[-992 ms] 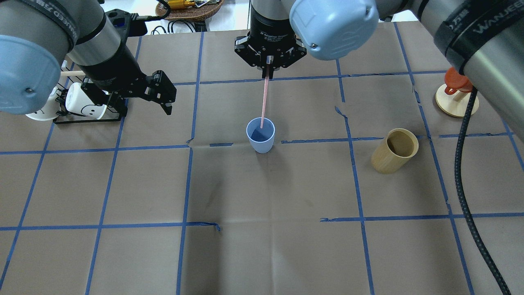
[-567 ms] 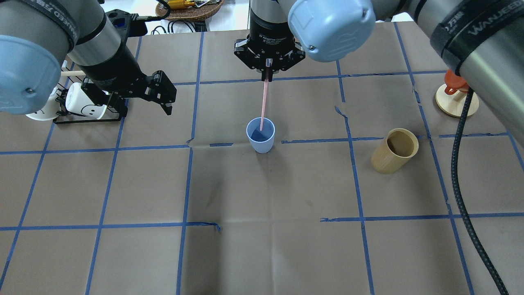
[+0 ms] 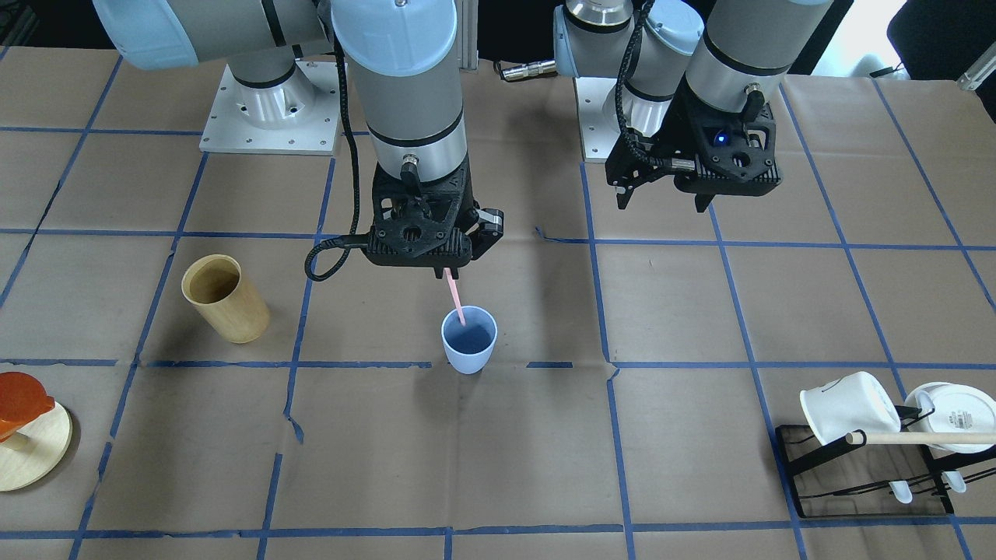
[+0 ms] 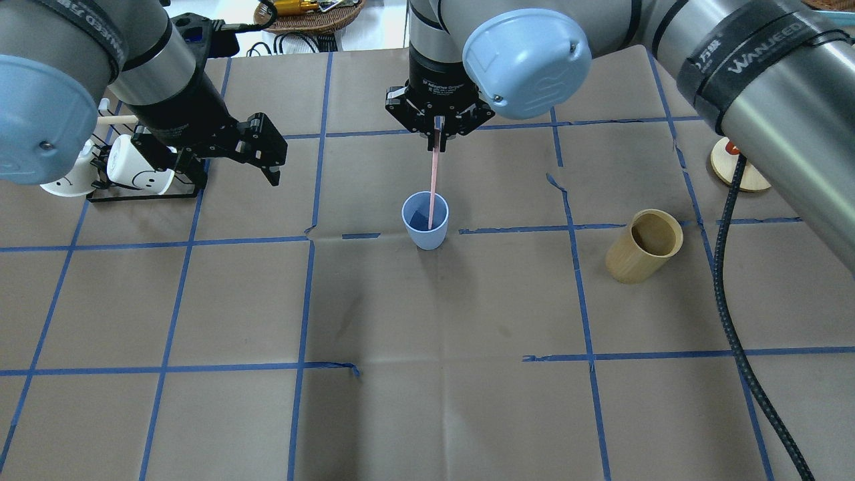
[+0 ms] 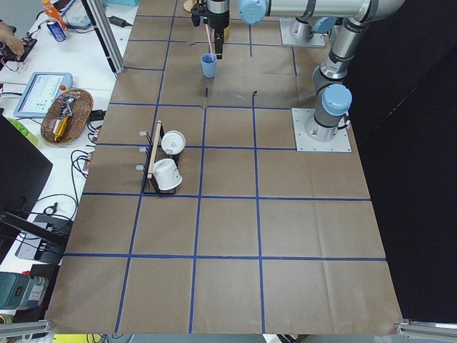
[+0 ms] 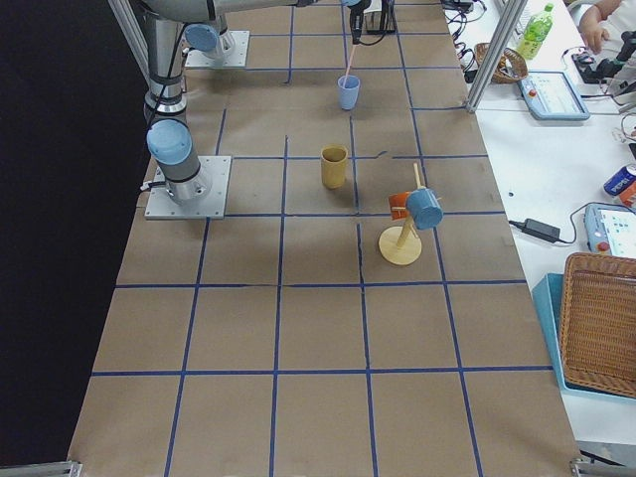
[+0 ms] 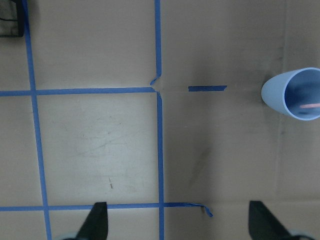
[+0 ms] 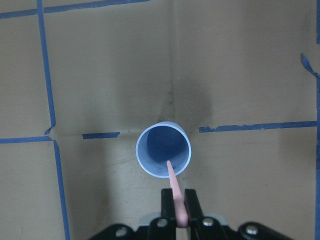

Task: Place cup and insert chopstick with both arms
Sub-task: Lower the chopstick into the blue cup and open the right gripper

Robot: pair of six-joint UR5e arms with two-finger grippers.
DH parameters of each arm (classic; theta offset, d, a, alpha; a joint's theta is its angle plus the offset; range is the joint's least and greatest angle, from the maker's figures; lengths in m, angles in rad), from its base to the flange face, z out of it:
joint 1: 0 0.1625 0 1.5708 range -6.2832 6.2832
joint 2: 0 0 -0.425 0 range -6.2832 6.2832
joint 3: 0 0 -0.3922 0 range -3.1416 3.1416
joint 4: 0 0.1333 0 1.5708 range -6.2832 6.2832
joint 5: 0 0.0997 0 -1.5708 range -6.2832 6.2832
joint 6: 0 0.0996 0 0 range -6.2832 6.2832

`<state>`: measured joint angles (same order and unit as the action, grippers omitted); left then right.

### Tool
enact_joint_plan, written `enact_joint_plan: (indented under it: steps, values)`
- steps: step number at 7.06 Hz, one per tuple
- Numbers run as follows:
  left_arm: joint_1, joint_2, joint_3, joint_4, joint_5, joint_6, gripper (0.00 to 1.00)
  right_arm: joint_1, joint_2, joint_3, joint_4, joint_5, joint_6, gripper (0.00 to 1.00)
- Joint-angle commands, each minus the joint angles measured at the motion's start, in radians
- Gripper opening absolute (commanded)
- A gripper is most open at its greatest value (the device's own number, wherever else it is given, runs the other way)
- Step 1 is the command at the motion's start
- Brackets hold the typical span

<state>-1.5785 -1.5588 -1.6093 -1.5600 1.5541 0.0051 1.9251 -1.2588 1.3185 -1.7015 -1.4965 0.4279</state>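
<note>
A thin pink chopstick (image 4: 433, 179) dips into the blue cup (image 4: 423, 230). The right end effector (image 4: 438, 129) pinches the chopstick; the left end effector (image 7: 177, 222) is spread apart.

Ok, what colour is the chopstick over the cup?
The chopstick is pink, clearest in the right wrist-mounted view, its tip inside the light blue cup.

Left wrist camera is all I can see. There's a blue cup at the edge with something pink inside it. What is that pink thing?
Observer: It's a pink chopstick. Its lower tip is inside the blue cup.
Operator: Who's holding it?
Observer: The right end effector is shut on its top end, above the cup.
Operator: Are there other cups?
Observer: Yes, a wooden cup stands apart from it, on the robot's right.
</note>
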Motion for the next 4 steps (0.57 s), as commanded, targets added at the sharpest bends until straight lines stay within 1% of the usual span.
enact_joint_plan:
  steps: [1,3,4]
  values:
    - [0.0,-0.001,0.003,0.0,0.0,-0.001,1.0,0.0,-0.004,-0.004,0.002,0.002,0.005,1.0]
    - [0.0,-0.003,0.005,0.0,0.0,-0.001,1.0,-0.011,-0.005,-0.04,0.0,0.001,-0.012,1.0]
    - [0.0,-0.003,0.005,0.0,0.0,-0.001,1.0,-0.038,-0.014,-0.077,0.022,-0.001,-0.047,1.0]
